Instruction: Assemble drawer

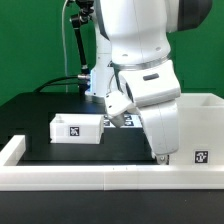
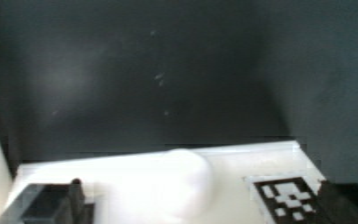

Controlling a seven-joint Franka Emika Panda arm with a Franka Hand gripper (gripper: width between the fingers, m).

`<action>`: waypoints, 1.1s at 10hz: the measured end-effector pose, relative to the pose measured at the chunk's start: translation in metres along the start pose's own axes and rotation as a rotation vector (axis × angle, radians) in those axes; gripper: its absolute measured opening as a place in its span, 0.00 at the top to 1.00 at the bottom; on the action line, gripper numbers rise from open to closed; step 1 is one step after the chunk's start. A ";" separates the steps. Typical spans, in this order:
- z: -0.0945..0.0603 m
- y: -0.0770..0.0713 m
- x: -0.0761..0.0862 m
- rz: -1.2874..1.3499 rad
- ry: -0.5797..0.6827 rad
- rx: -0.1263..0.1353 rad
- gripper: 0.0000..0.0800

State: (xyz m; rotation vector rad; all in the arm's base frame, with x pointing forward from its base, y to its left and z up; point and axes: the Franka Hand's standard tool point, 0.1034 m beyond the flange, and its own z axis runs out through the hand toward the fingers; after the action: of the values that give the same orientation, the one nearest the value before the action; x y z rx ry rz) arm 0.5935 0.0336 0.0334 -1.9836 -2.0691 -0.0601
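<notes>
The wrist view catches both dark fingers (image 2: 51, 205) at the frame edge, and the claw (image 1: 157, 155) is wide open; nothing is visibly gripped. The claw is low, close above the black worktop (image 1: 40, 120), at the front corner of the large white hollow plastic box (image 1: 200, 120), on the exterior view's left of it. Touching or not: cannot tell. The wrist view shows a white tagged edge (image 2: 158, 165) just beside the fingers, probably the front of the box's drawer with its round knob, but it's blurred, so not certain. The box stands upright at the exterior view's right, tag on its near face, just behind the low white border wall (image 1: 60, 178). The small shallow white plastic tray (image 1: 77, 128) sits on the worktop well apart from it, toward the exterior view's left, open side up, tag on its near side. A second white tagged part (image 1: 122, 119) is half hidden behind the arm, likely a flat sheet of tags on the worktop. The small tray is not in the box. Judgement: early stage; the step in hand looks like working the box's drawer by its knob. The next move calls for finishing with the drawer knob and going over to the small tray. After that, the claw has to reach down into the small tray, which stays where it is.
</notes>
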 end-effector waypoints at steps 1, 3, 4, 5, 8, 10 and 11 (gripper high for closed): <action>-0.002 0.001 -0.005 0.004 -0.001 -0.004 0.19; -0.002 -0.004 -0.031 0.022 -0.012 -0.015 0.19; -0.009 -0.008 -0.050 0.049 -0.025 -0.048 0.19; -0.015 -0.017 -0.063 0.071 -0.039 -0.091 0.19; -0.029 -0.065 -0.088 0.174 -0.069 -0.154 0.19; -0.035 -0.088 -0.098 0.183 -0.088 -0.191 0.19; -0.035 -0.102 -0.103 0.195 -0.097 -0.206 0.19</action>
State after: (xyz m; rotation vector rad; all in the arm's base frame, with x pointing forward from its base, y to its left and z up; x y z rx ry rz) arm 0.5012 -0.0804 0.0597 -2.3465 -1.9847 -0.1458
